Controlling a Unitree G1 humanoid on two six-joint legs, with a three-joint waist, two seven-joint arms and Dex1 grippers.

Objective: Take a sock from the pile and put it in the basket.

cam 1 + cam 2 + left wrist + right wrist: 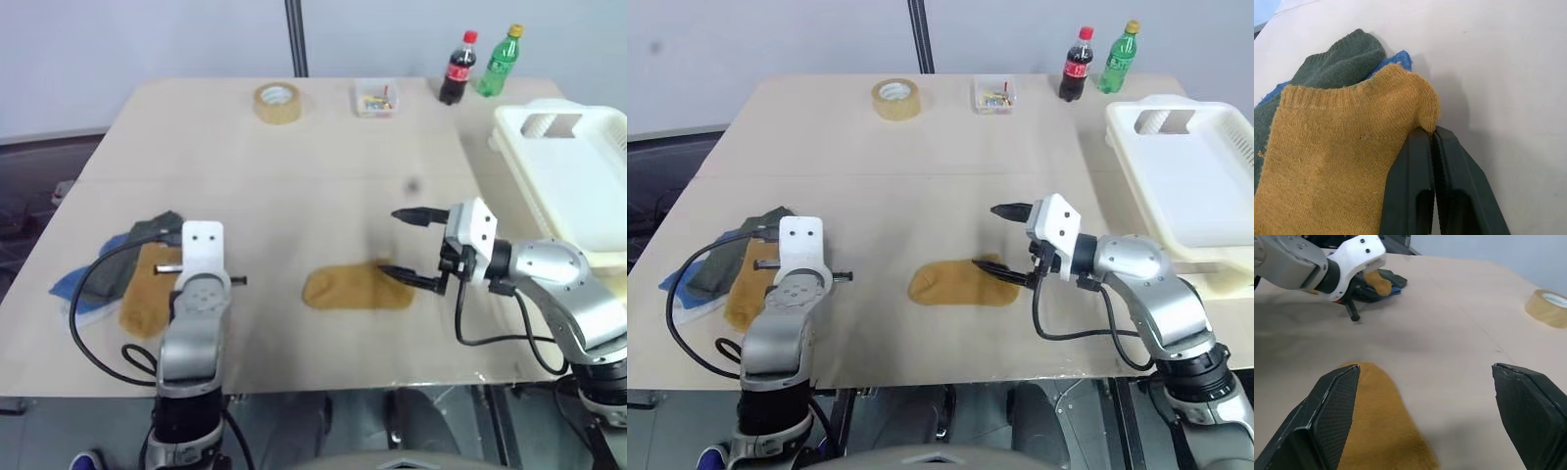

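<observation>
Two end effectors are in my view over the desk (pixel 294 186): my left end effector (pixel 1432 134) is clenched, its black fingers pressed together at the edge of the mustard sock (pixel 1337 161) that tops the pile (pixel 122 269) at the desk's left side, though I cannot tell whether any fabric is caught between them. My right end effector (pixel 409 247) is released, jaws spread wide, one fingertip (pixel 1334 399) just above a second mustard sock (pixel 355 288) lying flat mid-desk. Cream-white, the basket (pixel 578 166) sits at the right edge, well apart from the pile, with a tape roll (pixel 277 102), small clear box (pixel 376 98) and two bottles (pixel 480 64) along the far side.
</observation>
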